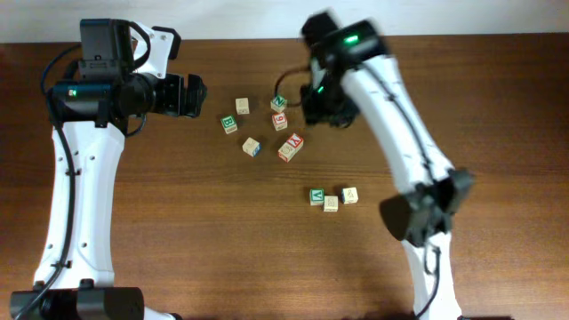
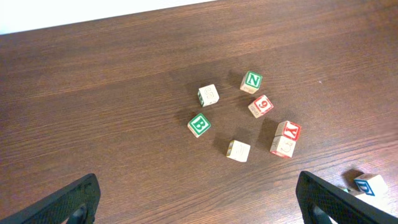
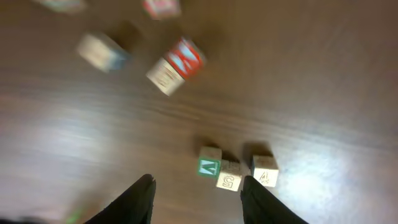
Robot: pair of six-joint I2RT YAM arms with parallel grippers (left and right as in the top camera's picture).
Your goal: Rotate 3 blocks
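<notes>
Dark wood-grain table lies under everything you see, and on it your three blocks sit in a tight row right of centre: the green V cube, a pale cube touching it, and a third cube just beside that. Your right gripper is off the table, fingers apart with nothing between them, and the row shows just beyond them in its blurred wrist view. Your left gripper is spread wide and empty, angled toward the scattered green B cube, green N cube and red 9 cube.
</notes>
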